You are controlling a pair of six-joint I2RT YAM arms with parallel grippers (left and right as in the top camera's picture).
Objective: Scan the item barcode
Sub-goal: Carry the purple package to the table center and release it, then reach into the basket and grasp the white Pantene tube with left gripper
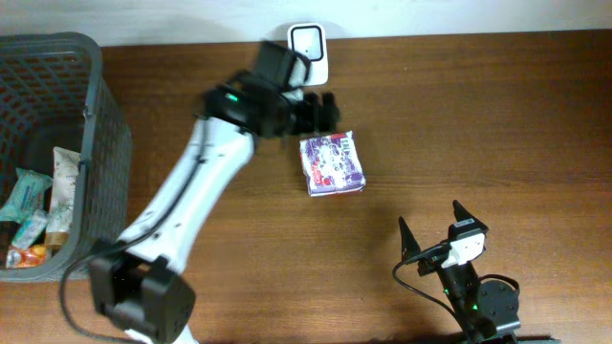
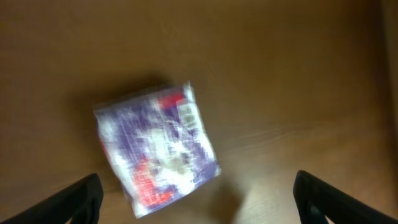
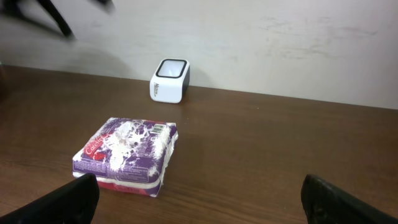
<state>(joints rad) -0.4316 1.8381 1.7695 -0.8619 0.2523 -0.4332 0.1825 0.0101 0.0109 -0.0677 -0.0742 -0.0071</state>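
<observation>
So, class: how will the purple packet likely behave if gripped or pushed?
The purple packet has a crinkled, glossy wrap, so it probably gives slightly and may slip. Lying flat on the table, it should slide when pushed, not roll.

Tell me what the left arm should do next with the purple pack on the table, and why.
Probably move the left gripper left to the crate and reach in. Its jaws stand open, and the purple pack lies flat on the table, clear of the gripper and just in front of the scanner, so moving there would likely leave it undisturbed.
</observation>
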